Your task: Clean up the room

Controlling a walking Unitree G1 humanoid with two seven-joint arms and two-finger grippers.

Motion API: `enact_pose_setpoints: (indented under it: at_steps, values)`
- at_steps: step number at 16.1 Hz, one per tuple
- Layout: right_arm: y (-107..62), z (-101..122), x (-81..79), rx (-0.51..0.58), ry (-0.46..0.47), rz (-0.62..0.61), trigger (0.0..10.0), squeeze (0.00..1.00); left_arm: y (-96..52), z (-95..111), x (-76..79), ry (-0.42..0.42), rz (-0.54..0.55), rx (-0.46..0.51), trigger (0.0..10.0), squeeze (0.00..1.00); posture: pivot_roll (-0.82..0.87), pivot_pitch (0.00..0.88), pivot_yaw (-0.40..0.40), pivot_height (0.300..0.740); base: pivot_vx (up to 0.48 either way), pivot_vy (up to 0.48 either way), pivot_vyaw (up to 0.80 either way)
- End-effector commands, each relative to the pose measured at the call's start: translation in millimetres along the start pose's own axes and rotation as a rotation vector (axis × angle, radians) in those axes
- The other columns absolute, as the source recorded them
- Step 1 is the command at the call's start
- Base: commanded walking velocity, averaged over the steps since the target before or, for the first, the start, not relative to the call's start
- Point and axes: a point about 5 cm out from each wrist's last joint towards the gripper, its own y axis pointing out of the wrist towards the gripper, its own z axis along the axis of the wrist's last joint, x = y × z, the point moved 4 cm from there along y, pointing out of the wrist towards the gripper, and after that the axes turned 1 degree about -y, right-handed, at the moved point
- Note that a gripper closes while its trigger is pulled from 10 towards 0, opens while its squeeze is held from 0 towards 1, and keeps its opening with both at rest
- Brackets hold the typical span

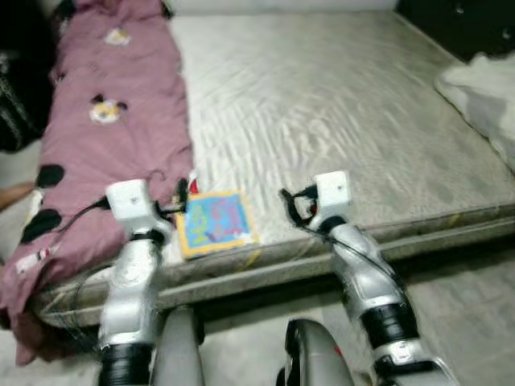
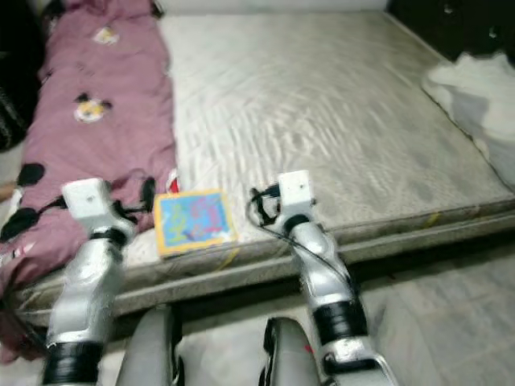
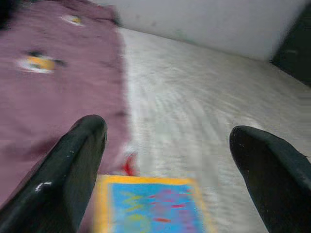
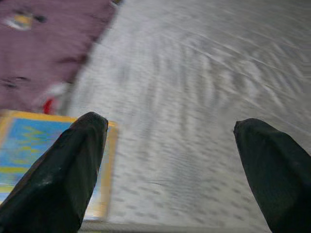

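Book point(image 1: 216, 223) lies flat on the mattress point(image 1: 338, 121), close to its front edge, just beside the purple blanket point(image 1: 105, 121) covering the left side. Left gripper point(image 1: 182, 199) hovers at the book's near-left corner, fingers spread wide, holding nothing. Right gripper point(image 1: 291, 204) also spread and empty, over bare mattress to the book's right, a little apart. Book sits between the two, nearer the left. Long axis runs roughly front to back, slightly skewed. Likely a left-arm pick.
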Motion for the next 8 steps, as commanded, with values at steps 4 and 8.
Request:
enact_pose_setpoints:
  at_steps: [4, 8]
  values:
    - [2.1, 2.6, -3.6, 0.006, 0.003, 0.008, 10.0, 0.00, 2.4, 2.8, -4.5, 0.001, 0.024, 0.001, 10.0, 0.00, 0.02, 0.102, -0.055, 0.616, 0.240, 0.000, 0.00]
    - [2.3, 2.1, -3.7, 0.004, -0.003, 0.012, 10.0, 0.00, 2.9, 0.7, -6.5, 0.009, 0.050, -0.010, 10.0, 0.00, 0.02, 0.101, -0.055, 0.616, 0.000, 0.000, 0.12]
